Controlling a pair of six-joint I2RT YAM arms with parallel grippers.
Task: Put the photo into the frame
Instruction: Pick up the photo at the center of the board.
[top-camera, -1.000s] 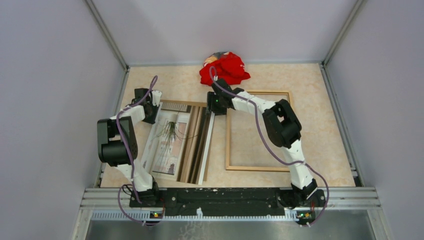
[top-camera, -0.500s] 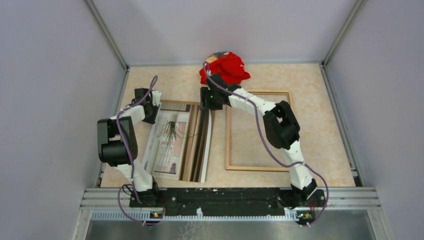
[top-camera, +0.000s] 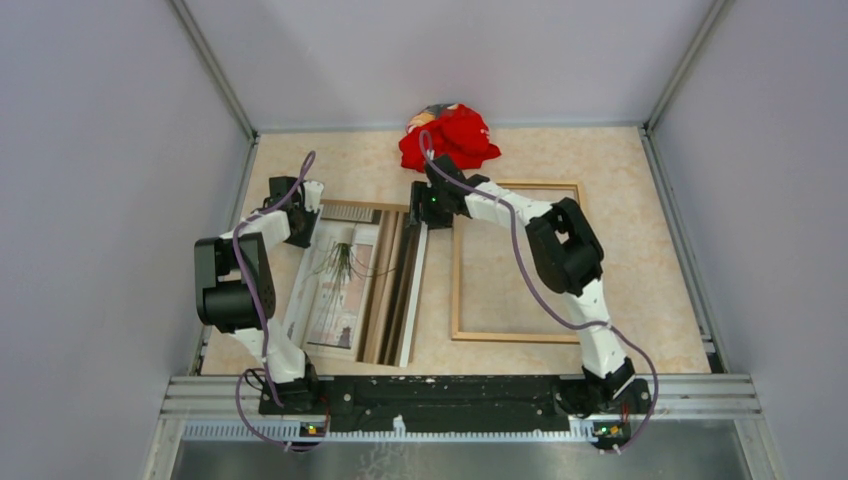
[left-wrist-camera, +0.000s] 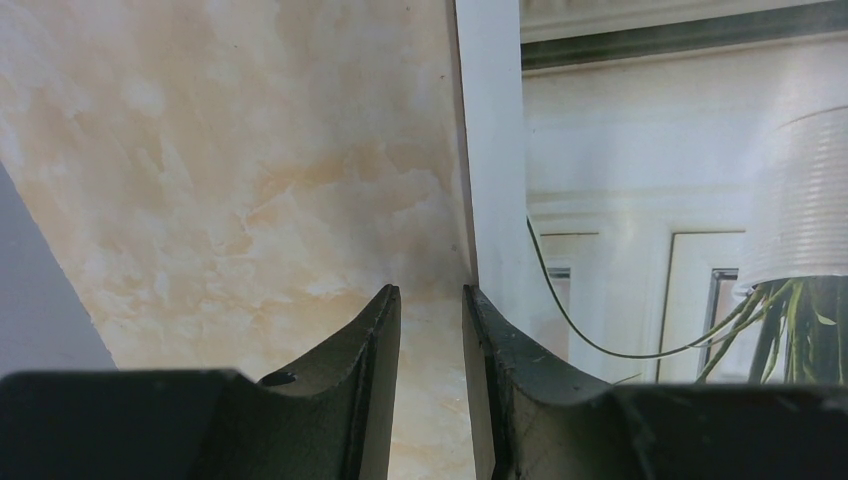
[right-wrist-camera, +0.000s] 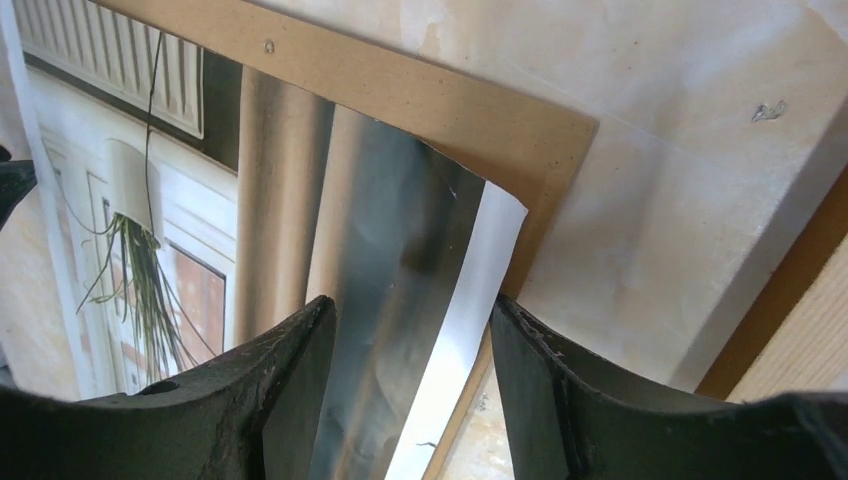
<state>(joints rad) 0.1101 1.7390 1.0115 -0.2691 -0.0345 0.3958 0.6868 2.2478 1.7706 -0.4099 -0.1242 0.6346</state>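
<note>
Photo (top-camera: 345, 285) face up on a brown board (right-wrist-camera: 420, 95), left of the frame (top-camera: 515, 338), which lies empty on the table (top-camera: 640, 250); insertion not yet begun. Left fingers (top-camera: 298, 228) sit at the photo's far left edge, a narrow gap apart, nothing visible between them. Right fingers (top-camera: 428, 212) are wide apart, astride the far right corner, which curls up off the board. Remaining: grip, carry right, lay inside the frame. Unclear: whether any finger touches the print. The right arm hides the frame's far left corner.
</note>
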